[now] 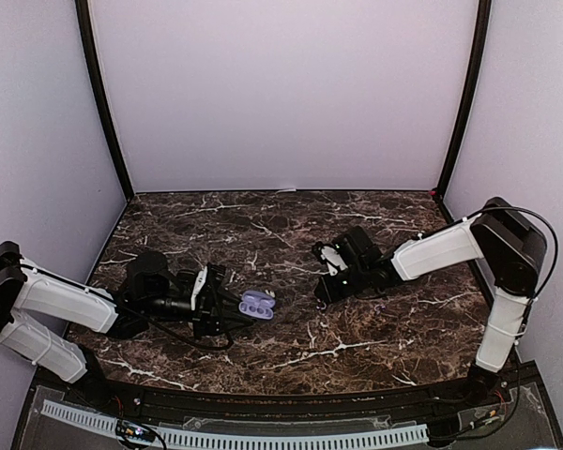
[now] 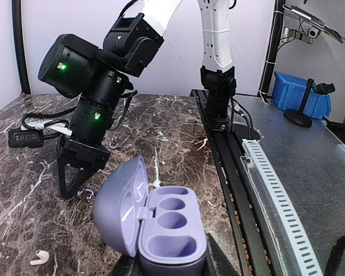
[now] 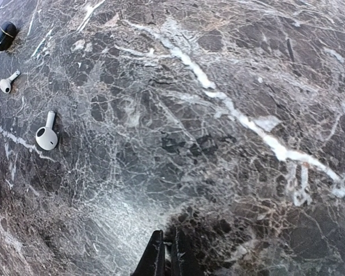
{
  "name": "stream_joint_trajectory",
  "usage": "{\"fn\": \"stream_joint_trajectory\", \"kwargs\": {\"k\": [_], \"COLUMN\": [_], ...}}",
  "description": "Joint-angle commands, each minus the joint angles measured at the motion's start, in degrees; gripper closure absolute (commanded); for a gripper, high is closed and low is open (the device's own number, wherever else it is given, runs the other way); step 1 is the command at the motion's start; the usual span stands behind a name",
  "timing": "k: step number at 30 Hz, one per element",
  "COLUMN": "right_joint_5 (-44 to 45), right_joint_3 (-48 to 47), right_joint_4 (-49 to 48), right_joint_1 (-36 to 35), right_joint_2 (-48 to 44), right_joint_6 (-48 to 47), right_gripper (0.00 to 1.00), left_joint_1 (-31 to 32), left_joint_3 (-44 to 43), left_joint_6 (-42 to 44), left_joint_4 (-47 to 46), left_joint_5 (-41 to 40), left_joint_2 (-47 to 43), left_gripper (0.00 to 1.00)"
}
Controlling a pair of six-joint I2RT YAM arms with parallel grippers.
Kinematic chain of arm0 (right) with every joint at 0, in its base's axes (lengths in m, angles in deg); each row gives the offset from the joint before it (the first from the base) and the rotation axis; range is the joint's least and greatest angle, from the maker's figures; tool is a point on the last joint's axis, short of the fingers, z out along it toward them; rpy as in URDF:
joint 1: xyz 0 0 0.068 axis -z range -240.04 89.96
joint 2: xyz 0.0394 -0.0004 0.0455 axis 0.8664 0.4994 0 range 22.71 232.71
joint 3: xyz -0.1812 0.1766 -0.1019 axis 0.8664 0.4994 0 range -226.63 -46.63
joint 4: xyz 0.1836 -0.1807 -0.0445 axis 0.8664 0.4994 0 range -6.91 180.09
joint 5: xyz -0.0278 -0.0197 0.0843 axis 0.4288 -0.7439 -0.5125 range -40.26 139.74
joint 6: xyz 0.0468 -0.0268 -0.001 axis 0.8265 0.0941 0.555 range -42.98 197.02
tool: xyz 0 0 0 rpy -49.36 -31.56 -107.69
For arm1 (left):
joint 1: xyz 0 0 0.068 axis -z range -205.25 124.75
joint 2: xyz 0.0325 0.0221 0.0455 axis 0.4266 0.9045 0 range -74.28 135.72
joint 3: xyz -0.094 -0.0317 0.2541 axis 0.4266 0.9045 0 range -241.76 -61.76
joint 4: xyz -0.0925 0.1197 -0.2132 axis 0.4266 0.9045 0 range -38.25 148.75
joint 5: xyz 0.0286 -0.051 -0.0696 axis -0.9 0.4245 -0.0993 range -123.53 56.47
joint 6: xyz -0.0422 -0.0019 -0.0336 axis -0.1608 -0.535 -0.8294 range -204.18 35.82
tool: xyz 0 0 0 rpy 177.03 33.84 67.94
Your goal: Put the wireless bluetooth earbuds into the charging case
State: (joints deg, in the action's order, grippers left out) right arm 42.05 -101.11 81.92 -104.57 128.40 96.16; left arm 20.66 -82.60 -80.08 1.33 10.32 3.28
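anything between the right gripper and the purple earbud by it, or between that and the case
Nothing visible between the right gripper and the lavender earbud: bare marble. Toward the charging case, only its own raised lid stands on the earbud's side; the wells are empty.

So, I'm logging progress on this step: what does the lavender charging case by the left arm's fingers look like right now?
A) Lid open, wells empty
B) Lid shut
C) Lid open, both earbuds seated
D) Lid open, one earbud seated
A: in the left wrist view the lavender charging case has its lid swung back and its wells are bare, while a white earbud lies loose on the marble beside it.
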Motion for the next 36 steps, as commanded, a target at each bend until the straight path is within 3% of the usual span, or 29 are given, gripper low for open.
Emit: {"fn": "stream_joint_trajectory", "kwargs": {"k": [1, 19, 36], "right_joint_5": [1.9, -1.5, -4.7], "right_joint_3": [1.7, 8.6, 6.2], "right_joint_4": [-0.6, -1.9, -1.9], "right_joint_1": [-0.1, 1.4, 1.3], "right_joint_2": [-3.2, -8.8, -5.2], "right_joint_6": [0.9, 7.3, 7.2], "right_gripper": [0.92, 0.85, 0.84], "left_joint_1": [-0.2, -0.2, -0.2], "left_joint_3": [-0.4, -0.6, -0.3], "left_joint_6": [0.6, 0.2, 0.3], "left_joint_4": [-0.4, -0.9, -0.5], "left_joint_5": [0.5, 0.5, 0.1], "left_joint_2": [-1.2, -0.5, -1.0], "left_gripper": [0.82, 0.82, 0.82]}}
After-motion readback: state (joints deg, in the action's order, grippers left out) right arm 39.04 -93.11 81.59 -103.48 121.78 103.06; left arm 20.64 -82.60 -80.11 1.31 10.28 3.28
